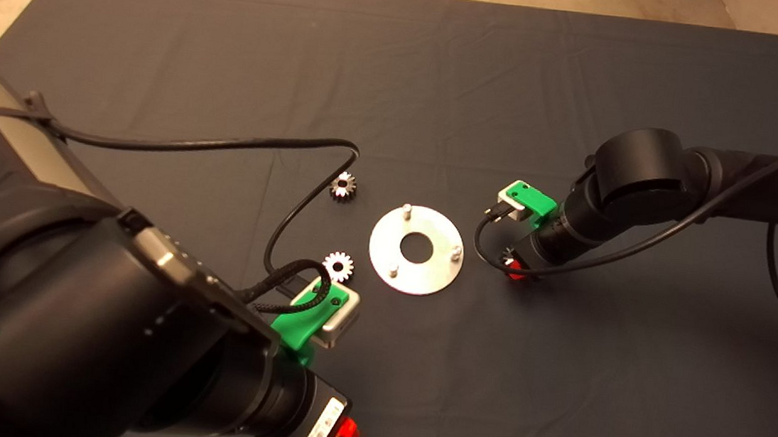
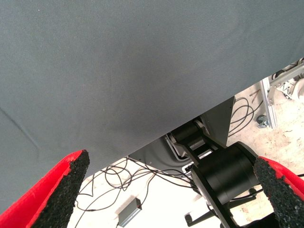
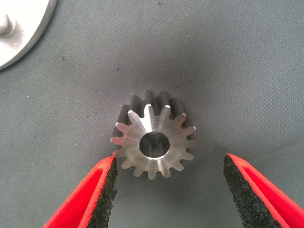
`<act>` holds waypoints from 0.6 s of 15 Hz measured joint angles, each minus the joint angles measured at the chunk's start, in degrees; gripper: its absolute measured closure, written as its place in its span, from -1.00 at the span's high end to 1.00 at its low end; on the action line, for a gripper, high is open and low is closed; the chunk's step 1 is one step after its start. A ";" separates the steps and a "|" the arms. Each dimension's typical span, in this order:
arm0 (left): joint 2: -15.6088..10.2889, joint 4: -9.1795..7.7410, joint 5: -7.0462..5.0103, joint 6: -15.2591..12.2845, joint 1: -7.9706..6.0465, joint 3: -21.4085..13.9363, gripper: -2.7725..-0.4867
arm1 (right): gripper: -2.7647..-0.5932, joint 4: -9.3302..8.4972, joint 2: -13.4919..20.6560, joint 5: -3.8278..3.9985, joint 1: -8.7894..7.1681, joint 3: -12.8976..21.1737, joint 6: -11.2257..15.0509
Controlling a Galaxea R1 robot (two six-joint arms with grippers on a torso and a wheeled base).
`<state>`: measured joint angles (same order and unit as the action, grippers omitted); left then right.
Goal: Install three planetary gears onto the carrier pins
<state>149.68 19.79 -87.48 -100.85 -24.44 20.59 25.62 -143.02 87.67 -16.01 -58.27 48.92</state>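
So the silver disc (image 1: 416,250) sits flat on the dark mat (image 1: 446,74) covering the tabletop, and its three carrier pins (image 1: 406,210) all stand bare, no gear on any of them. The right gripper (image 3: 168,190) is low over the mat just right of the disc, jaws partly open with one planetary gear (image 3: 153,140) lying flat between them; one black pad (image 3: 108,190) looks right up against the teeth, though I can't tell if it's touching, and the other is clearly apart from it. In the head view that gear is mostly hidden under the gripper. The other two gears are on the mat on the disc's left side: one (image 1: 338,266) just beside its rim, the other (image 1: 343,185) a bit farther off, up and to the left. The left gripper (image 2: 171,190) hangs near the mat's front edge, well away from the disc, jaws wide and holding nothing.
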 joint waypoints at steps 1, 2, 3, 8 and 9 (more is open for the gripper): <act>0.00 0.00 0.00 0.00 0.00 0.00 0.77 | -0.02 0.00 0.00 0.00 0.00 0.06 0.02; 0.00 0.00 0.00 0.00 0.00 0.00 0.77 | -0.02 0.02 0.00 0.00 0.13 0.15 0.06; 0.00 0.00 0.00 0.00 0.00 0.00 0.77 | -0.02 0.02 0.00 0.00 0.46 0.17 0.22; 0.00 0.00 0.00 0.00 0.00 0.00 0.77 | -0.02 0.09 -0.17 0.02 1.22 0.23 0.57; 0.00 0.00 0.00 0.00 0.00 0.00 0.77 | -0.02 0.11 -0.34 -0.01 1.57 0.24 0.61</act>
<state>149.68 19.79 -87.48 -100.85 -24.44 20.59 25.73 -143.36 87.67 -14.43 -58.03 49.53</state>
